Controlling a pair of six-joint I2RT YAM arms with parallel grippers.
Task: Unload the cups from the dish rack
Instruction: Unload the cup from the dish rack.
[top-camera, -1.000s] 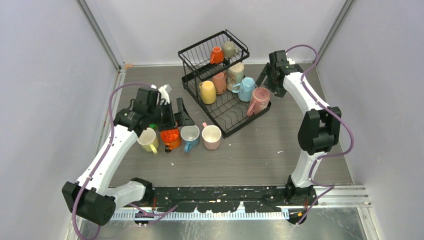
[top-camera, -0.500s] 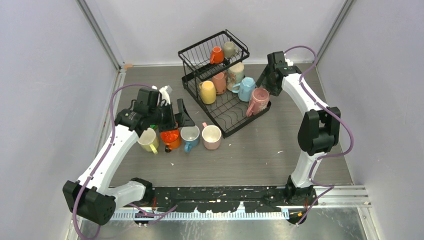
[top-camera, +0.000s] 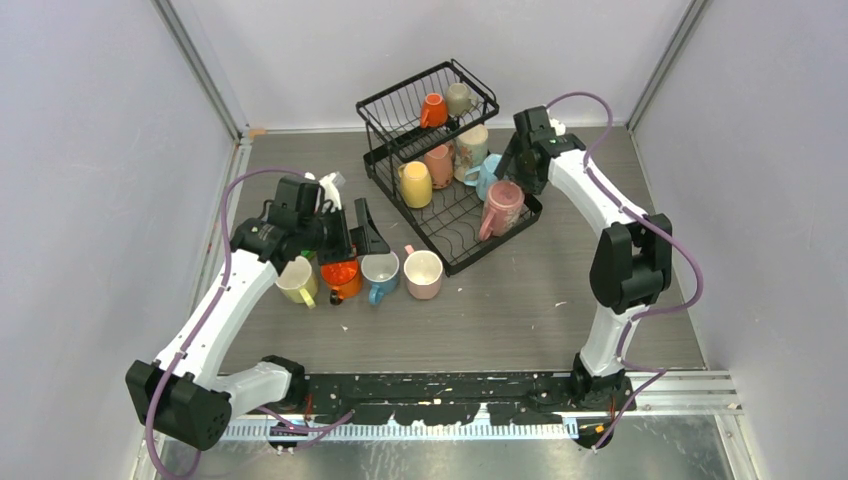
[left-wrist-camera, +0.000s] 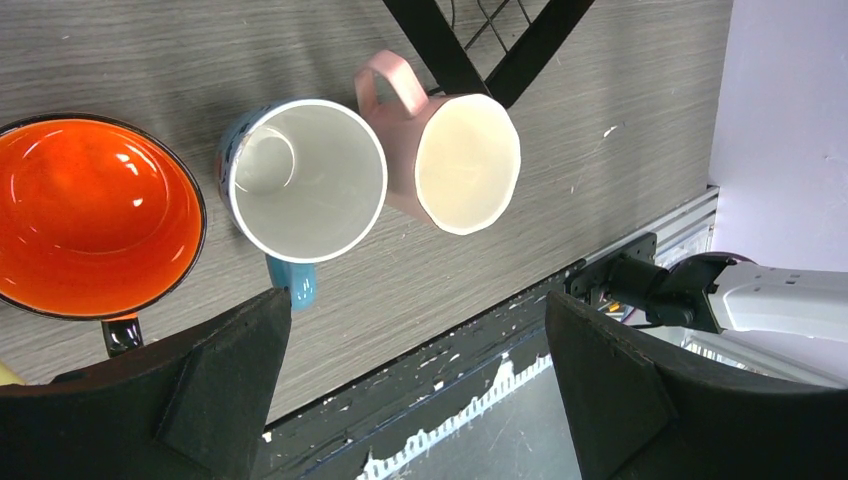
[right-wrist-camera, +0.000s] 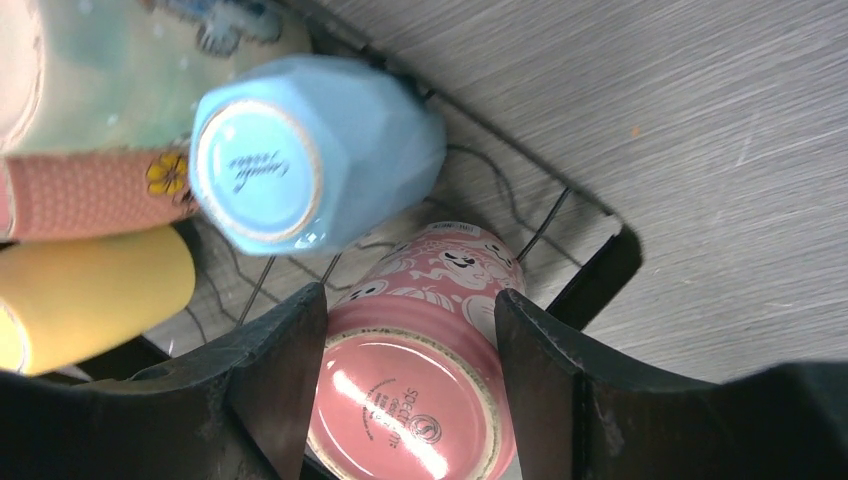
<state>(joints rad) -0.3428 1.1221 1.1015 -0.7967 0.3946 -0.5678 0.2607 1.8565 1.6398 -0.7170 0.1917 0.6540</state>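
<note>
The black wire dish rack (top-camera: 395, 105) stands at the back centre. An orange cup (top-camera: 433, 110) and a beige cup (top-camera: 459, 98) sit in its upper basket. The lower tray holds a yellow cup (top-camera: 415, 184), a salmon cup (top-camera: 438, 165), a patterned cup (top-camera: 472, 145), a light blue cup (top-camera: 487, 176) and a pink cup (top-camera: 503, 207). My right gripper (right-wrist-camera: 408, 296) has its fingers against both sides of the pink cup (right-wrist-camera: 420, 390), base towards the camera. My left gripper (left-wrist-camera: 418, 400) is open and empty above the cups on the table.
Four cups stand in a row on the table left of the rack: yellow (top-camera: 297, 280), orange (top-camera: 341, 277), blue-and-white (top-camera: 380, 272) and pink (top-camera: 423, 274). The light blue cup (right-wrist-camera: 310, 150) lies just beyond the right fingers. Grey walls enclose the table.
My right arm has swung left from beside the rack onto the pink cup at the rack's front corner, and that cup has shifted a little left. The left arm has not moved.
</note>
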